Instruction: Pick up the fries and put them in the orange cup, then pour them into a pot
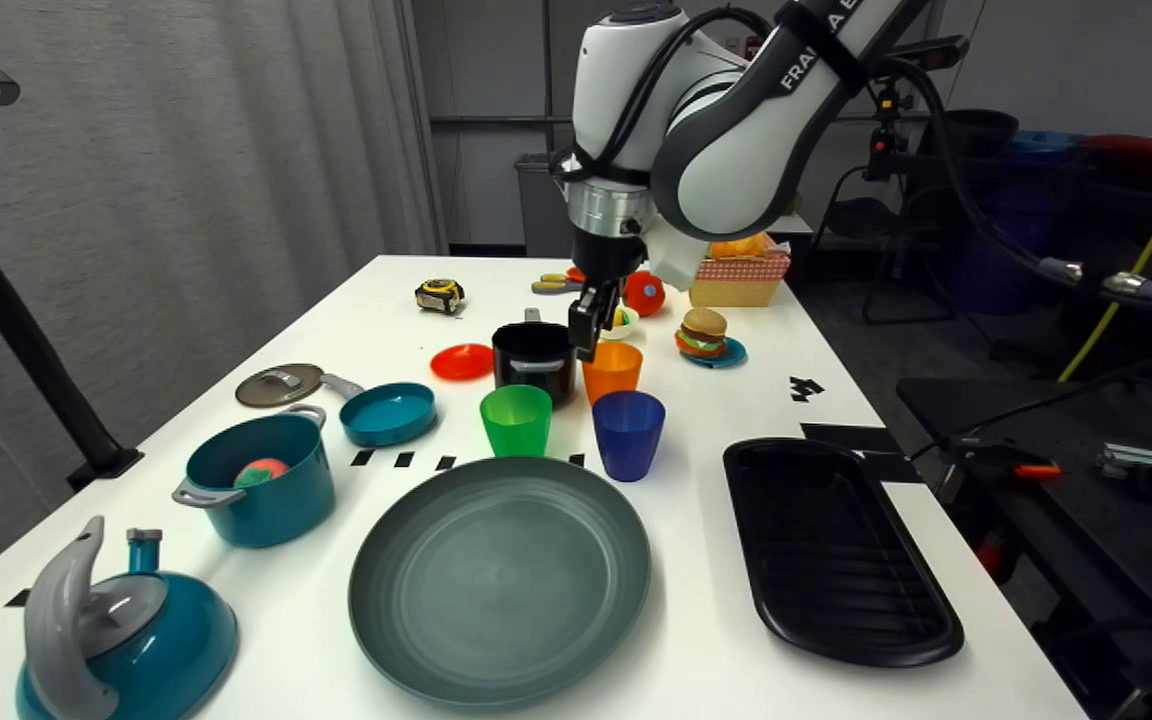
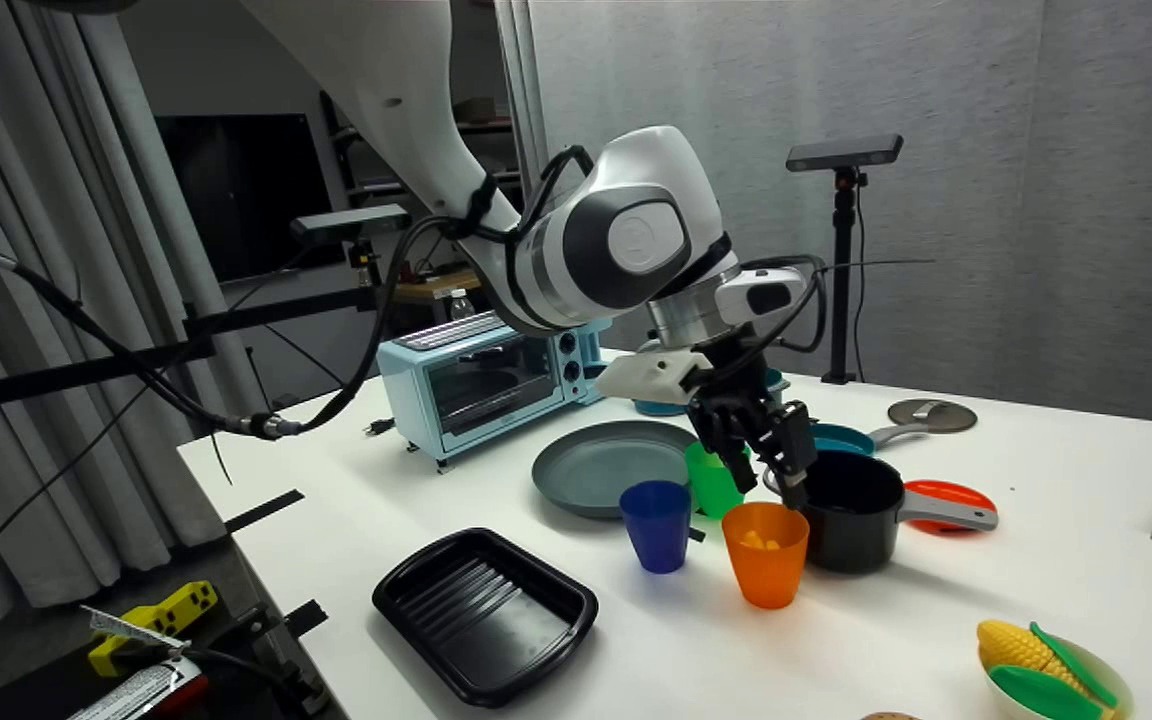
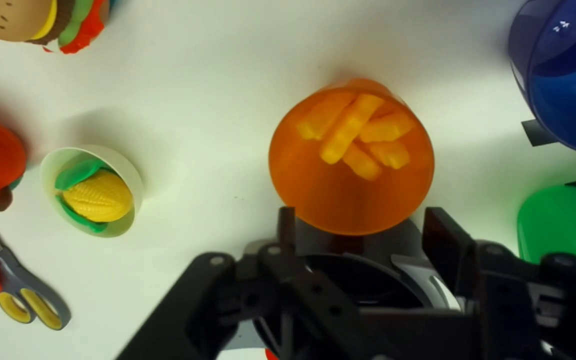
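Fries [image 3: 350,130], several yellow sticks, lie crosswise inside the orange cup [image 2: 766,568]. The cup stands upright on the table [image 3: 203,75], below and slightly beyond the gripper [image 3: 360,220]; contact between the two cannot be told. The gripper is released, its jaws standing well apart. Beneath it, just beside the cup, sits the black pot [image 2: 851,540]. To one side of the gripper stand the green cup [image 3: 563,225] and the blue cup [image 3: 568,105]; to its opposite side, toy corn [image 3: 99,197] rests in a pale bowl [image 3: 124,165], with scissors [image 3: 15,270] farther out.

Arm [image 2: 626,240] bent, wrist [image 2: 688,314] angled dn, jaws apart w/ gap.
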You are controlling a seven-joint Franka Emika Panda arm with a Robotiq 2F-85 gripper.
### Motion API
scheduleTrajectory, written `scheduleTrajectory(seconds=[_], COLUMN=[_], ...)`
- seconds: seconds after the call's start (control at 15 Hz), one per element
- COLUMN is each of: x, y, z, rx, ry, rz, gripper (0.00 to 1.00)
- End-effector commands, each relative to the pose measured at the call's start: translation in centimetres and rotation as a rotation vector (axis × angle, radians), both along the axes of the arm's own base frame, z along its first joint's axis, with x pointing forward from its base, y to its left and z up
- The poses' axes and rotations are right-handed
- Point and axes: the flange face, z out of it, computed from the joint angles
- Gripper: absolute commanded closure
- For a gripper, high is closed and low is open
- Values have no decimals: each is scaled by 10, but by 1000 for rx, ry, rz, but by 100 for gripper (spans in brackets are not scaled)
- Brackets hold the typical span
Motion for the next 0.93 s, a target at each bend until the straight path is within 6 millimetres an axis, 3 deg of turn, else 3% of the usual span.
scheduleTrajectory(seconds=[0.0, 0.47, 0.87], x=[5, 0, 0], y=[-2, 5, 26], z=[1, 1, 11], rx=[-8, 8, 21], ry=[-5, 9, -7], rz=[-9, -9, 29], gripper=[2, 0, 0])
